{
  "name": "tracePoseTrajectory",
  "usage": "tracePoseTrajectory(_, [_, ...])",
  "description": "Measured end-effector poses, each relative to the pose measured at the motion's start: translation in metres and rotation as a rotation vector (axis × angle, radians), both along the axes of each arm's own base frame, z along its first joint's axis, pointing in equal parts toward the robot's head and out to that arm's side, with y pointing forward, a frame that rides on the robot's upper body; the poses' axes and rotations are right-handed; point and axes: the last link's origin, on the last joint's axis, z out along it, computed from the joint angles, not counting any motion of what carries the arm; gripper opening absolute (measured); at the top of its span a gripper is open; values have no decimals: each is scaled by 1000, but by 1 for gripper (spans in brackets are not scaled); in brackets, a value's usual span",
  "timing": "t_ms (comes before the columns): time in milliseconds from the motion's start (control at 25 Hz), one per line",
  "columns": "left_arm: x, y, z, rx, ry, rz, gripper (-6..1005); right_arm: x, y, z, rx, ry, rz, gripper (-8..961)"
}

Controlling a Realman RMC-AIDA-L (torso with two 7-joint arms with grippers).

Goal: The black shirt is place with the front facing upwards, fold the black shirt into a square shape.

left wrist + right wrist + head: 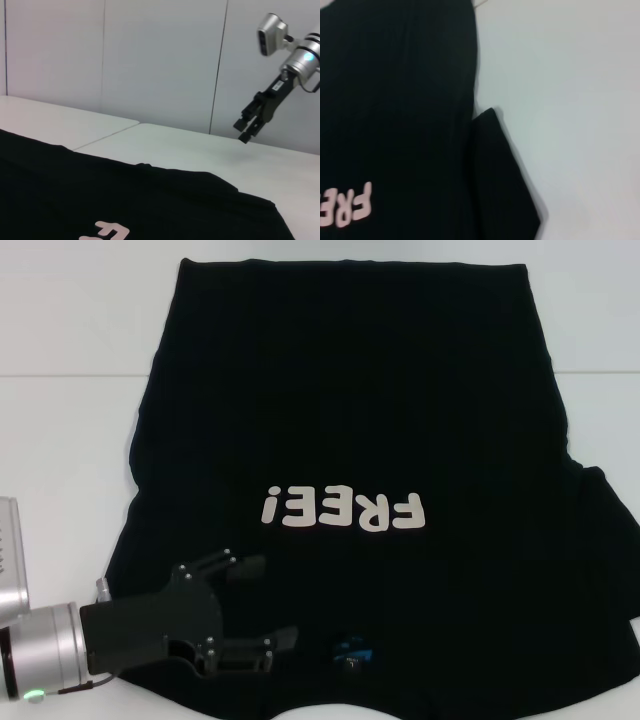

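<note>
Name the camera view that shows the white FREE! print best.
The head view: the whole FREE! print shows on the black shirt, beyond the left gripper. The right wrist view cuts off part of it at the picture's edge; the left wrist view catches only a sliver.

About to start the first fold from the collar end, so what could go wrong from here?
The left hand sits open over the black shirt near the collar, beside the blue neck label; a shallow pinch may catch only one layer. The right sleeve juts onto the white table, which could skew the square. The right hand hangs high off the cloth, leaving that side unsupported.
</note>
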Motion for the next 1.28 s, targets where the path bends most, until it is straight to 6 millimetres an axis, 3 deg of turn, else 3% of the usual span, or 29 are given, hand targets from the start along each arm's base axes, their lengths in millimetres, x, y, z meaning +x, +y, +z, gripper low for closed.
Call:
tracePoseTrajectory(160, [-1, 1, 0, 7, 9, 0, 947, -10, 21, -11, -28, -21, 16, 867])
tracePoseTrajectory(440, [-2, 2, 1, 10, 10, 12, 946, -12, 41, -39, -85, -50, 15, 864])
tracePoseTrajectory(960, [-4, 3, 1, 18, 15, 22, 946, -12, 55, -69, -129, -87, 21, 864])
tracePoseTrajectory(1280, [-4, 4, 0, 20, 18, 22, 946, -12, 58, -77, -142, -107, 28, 862])
